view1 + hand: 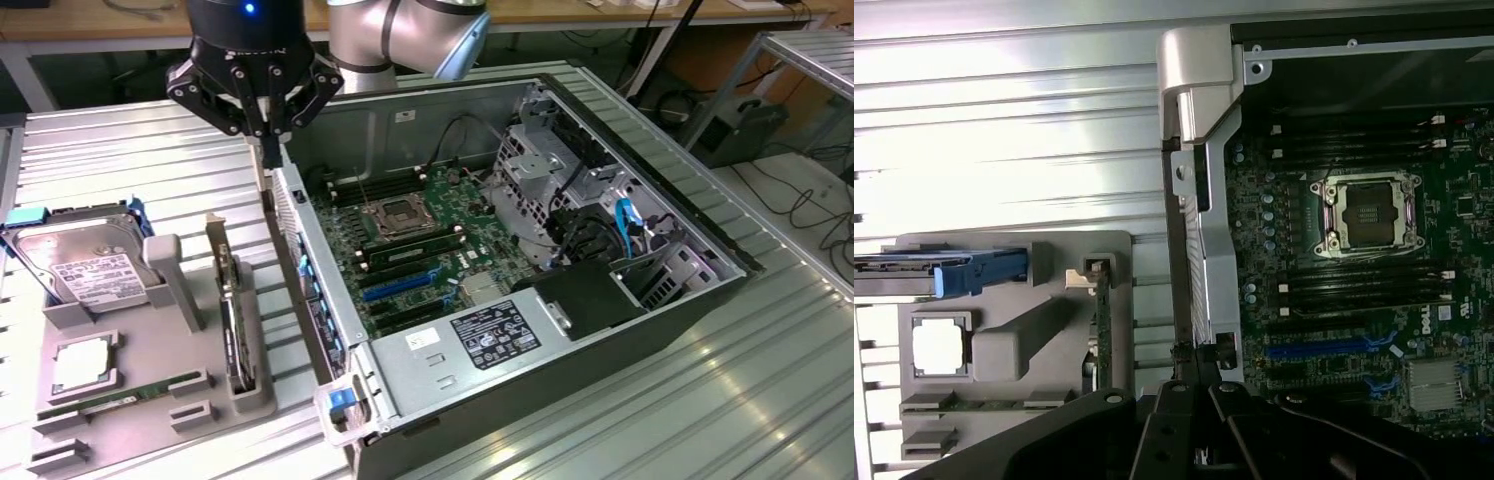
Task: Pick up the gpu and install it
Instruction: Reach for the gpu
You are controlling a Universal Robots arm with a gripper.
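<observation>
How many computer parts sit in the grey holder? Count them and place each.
4: the hard drive at the far end, the processor midway, the RAM stick near the front, the gpu on edge nearest the computer case. Smaller parts may be hidden.

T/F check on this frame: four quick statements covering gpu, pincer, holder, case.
1. The gpu stands on edge in the grey holder. True.
2. The pincer is shut on the gpu. False: it is shut with nothing in it, up by the computer case's wall.
3. A hard drive lies in the holder. True.
4. The computer case has its side panel on. False: it lies open, with the motherboard in plain sight.
</observation>
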